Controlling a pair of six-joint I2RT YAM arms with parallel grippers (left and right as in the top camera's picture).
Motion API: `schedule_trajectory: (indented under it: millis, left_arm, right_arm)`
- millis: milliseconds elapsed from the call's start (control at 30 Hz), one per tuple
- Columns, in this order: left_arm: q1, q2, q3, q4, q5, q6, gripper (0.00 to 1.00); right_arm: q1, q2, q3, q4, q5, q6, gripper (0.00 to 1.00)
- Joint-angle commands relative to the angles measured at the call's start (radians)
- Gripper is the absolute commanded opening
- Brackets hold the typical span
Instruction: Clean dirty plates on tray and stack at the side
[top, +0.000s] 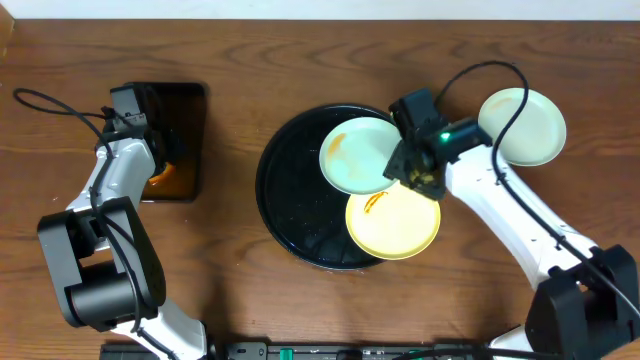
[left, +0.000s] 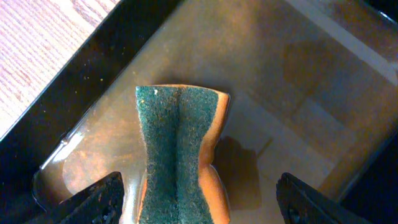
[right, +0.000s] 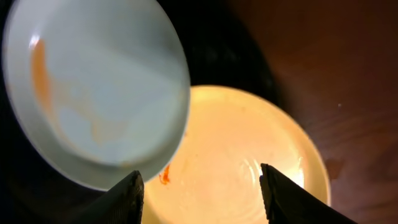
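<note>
The right gripper (right: 200, 186) stands with its jaws wide apart and nothing clamped between them. The yellow plate (right: 249, 143) lies directly beneath the gap, with an orange fleck near its edge. The smeared mint plate (right: 93, 93) lies off to one side, toward the tray's middle. Its rim overlaps the yellow one and ends just beside one finger — whether it touches I cannot tell. Neither plate has a long axis, being round, so I judge a grasp would turn on the nearest rim. Both sit on the round black tray (top: 290, 210), and this arm is much the nearer. A second mint plate (top: 525, 128) rests on the table (top: 300, 40) just right of the tray, with no smear I can make out. Well apart on the left, the left gripper (left: 199, 180) is likewise spread — the sponge (left: 177, 143) stands between its fingers, unpinched, its long axis running away from the wrist. It sits in the brownish liquid (left: 298, 93) of the rectangular tray (left: 81, 81).
</note>
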Motion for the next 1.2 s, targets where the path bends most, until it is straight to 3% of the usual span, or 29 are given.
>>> schedule_trajectory:
  millis: [0, 367, 1167]
  left_arm:
    - [0.004, -0.002, 0.004, 0.001, -0.001, -0.002, 0.79]
    - [0.003, -0.002, 0.004, 0.001, -0.001, -0.002, 0.79]
    - [0.003, -0.002, 0.004, 0.001, -0.001, -0.002, 0.80]
  right_arm:
    - [0.039, 0.008, -0.064, 0.077, 0.026, 0.128, 0.64]
    - [0.055, 0.008, -0.238, 0.323, 0.032, 0.187, 0.56]
    - [0.055, 0.088, -0.270, 0.461, 0.031, 0.156, 0.48]
